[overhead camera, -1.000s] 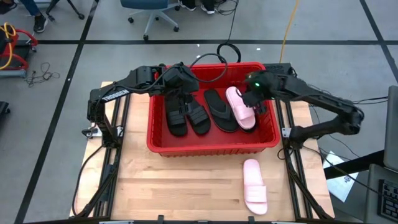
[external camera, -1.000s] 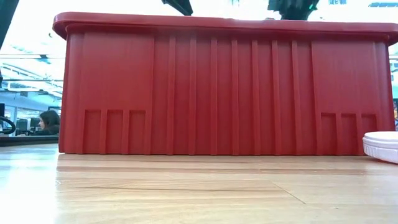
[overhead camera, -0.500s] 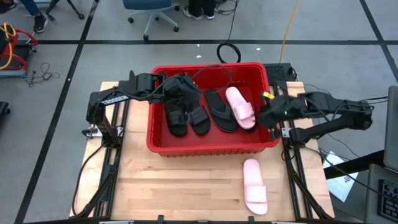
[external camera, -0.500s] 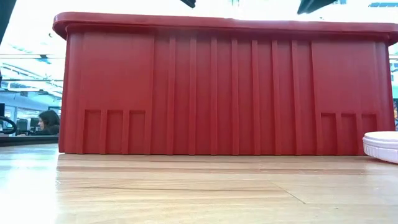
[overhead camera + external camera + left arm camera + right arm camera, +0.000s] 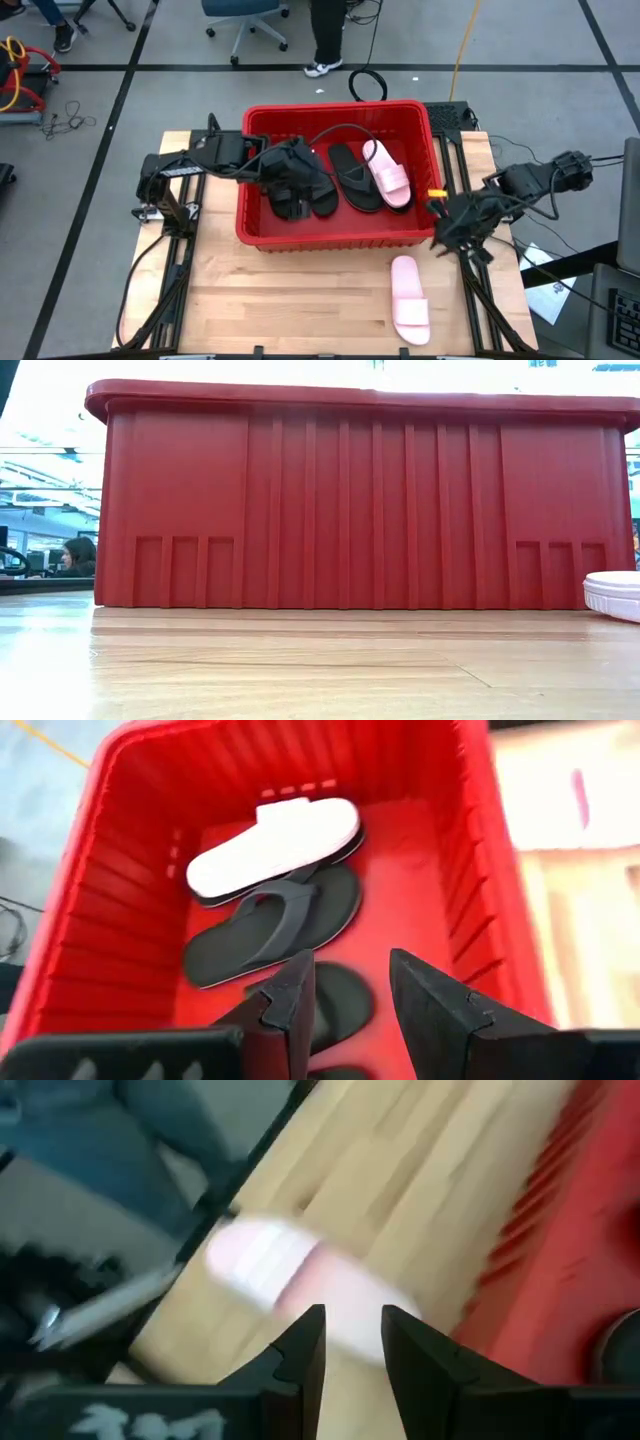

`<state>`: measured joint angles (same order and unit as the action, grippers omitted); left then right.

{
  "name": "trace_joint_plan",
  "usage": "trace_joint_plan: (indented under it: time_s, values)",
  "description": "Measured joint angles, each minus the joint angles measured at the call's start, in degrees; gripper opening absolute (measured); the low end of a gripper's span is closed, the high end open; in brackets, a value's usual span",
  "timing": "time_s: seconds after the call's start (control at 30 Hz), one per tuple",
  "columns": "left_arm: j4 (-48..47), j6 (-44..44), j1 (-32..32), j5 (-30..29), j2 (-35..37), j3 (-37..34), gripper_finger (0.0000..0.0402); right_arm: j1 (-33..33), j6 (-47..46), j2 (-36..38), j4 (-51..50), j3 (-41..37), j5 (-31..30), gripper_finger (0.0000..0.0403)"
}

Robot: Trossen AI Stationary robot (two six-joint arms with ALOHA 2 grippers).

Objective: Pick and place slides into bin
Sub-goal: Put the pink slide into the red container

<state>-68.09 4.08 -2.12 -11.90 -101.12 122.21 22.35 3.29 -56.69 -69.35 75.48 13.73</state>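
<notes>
The red bin (image 5: 260, 225) stands at the table's far middle; its near wall fills the low view (image 5: 360, 500). In it lie two black wide-strap slides (image 5: 322, 198), black flip-flops (image 5: 350, 178) and a pale pink slide (image 5: 388, 175), which also shows in the left wrist view (image 5: 275, 845). A second pink slide (image 5: 410, 312) lies flat on the table in front of the bin's right end. My left gripper (image 5: 300, 180) hangs open and empty above the bin over the black slides (image 5: 352, 960). My right gripper (image 5: 450, 228) is open and empty outside the bin's right wall, with the pink slide (image 5: 290, 1280) ahead of it.
Bare wooden table lies in front of the bin. The pink slide's edge (image 5: 612, 592) shows at the low view's right. A person's legs (image 5: 325, 40) and an office chair (image 5: 240, 15) are on the floor beyond the table. A person sits in the room behind (image 5: 78, 555).
My right gripper has gone from above the pink slide in the bin toward the table's right and near edges, out over the bin's right wall, and tipped toward the slide on the table. My left gripper has moved toward the near edge over the black slides.
</notes>
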Motion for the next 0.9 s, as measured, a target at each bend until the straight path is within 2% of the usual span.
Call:
trace_joint_plan:
  time_s: [0.17,0.4,0.73,0.9]
  values:
    - [3.5,-2.9,-4.0,0.0,0.0,0.0,0.0129,3.7,0.6,0.0,-6.8,0.0,0.0,0.0089]
    - [9.0,-5.0,-9.5,-0.9,0.0,0.0,0.0129,7.8,-0.3,0.2,-4.7,-6.0,0.1,0.0089]
    - [9.1,-5.6,-14.5,-1.7,0.0,0.0,0.0129,10.9,-7.5,0.6,15.9,-22.8,-0.2,0.0089]
    - [9.0,-5.9,-16.0,-1.7,0.0,0.0,0.0129,12.1,-8.7,0.4,22.6,-26.7,1.8,0.0090]
